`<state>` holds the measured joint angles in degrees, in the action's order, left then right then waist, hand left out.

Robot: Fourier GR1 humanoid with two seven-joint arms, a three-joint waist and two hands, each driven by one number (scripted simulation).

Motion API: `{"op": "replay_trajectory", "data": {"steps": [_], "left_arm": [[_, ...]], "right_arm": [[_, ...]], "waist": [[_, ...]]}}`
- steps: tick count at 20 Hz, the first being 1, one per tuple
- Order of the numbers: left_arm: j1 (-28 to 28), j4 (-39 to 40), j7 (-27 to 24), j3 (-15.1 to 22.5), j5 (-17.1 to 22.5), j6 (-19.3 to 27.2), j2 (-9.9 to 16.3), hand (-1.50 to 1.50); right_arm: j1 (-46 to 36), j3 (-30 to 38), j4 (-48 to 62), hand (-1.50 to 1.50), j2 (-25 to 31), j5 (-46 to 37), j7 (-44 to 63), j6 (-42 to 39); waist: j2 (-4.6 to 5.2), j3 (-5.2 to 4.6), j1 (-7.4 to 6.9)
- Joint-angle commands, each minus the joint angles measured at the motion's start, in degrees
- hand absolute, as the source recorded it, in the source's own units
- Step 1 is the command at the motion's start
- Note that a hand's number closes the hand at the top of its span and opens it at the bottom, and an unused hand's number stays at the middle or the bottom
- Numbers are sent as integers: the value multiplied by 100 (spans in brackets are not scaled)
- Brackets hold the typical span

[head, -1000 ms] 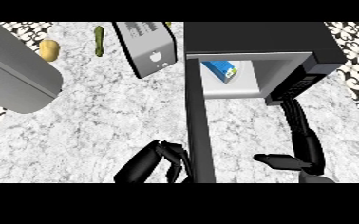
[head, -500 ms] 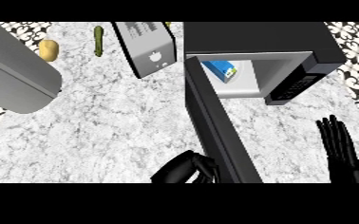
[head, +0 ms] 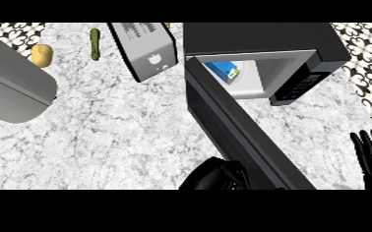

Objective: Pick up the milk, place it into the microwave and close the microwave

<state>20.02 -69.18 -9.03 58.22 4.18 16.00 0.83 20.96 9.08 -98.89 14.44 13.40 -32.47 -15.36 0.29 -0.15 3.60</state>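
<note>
1. Milk (head: 224, 72) is sitting inside the microwave (head: 262, 44), toward the left of the cavity, tilted a bit. I'm reading pick and place as done.
2. Door (head: 243, 132) is hanging partly open, slanting from the hinge at the cavity's left edge down toward the lower right of the view. Closing it is what's left.
3. My left robot hand (head: 218, 176) is showing at the bottom edge with its fingers curled together and nothing in them. It's sitting right against the door's outer face near the free end; I can't tell for sure whether it's touching.
4. My right robot hand (head: 362, 148) is resting at the right edge, fingers straight and apart, holding nothing, well apart from the microwave.
5. Edges to watch: the door's free end is running down to the bottom of the view beside my left robot hand, and the control panel (head: 305, 81) is jutting out on the cavity's right side, where the door has to land.
6. Open room: the surface (head: 123, 128) left of the door is bare marble, so I'm judging there's space to push from that side. The toaster (head: 145, 49) is standing just left of the hinge, so I'd be keeping the sweep low and away from it.
7. Grey cylinder (head: 22, 91), potato (head: 41, 54) and green vegetable (head: 95, 43) are lying far left, out of the door's arc.
</note>
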Motion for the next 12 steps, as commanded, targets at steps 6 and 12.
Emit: {"op": "replay_trajectory", "data": {"steps": [6, 12], "left_arm": [[815, 107, -181, 471, 1229, 1447, -78, 150], [1322, 170, -464, 409, 1699, 1943, -80, 150]], "right_arm": [[-32, 230, -478, -150, 481, 732, 424, -624], [-219, 28, -764, -150, 773, 951, 558, -1110]], "waist": [[61, -10, 336], [112, -15, 559]]}}
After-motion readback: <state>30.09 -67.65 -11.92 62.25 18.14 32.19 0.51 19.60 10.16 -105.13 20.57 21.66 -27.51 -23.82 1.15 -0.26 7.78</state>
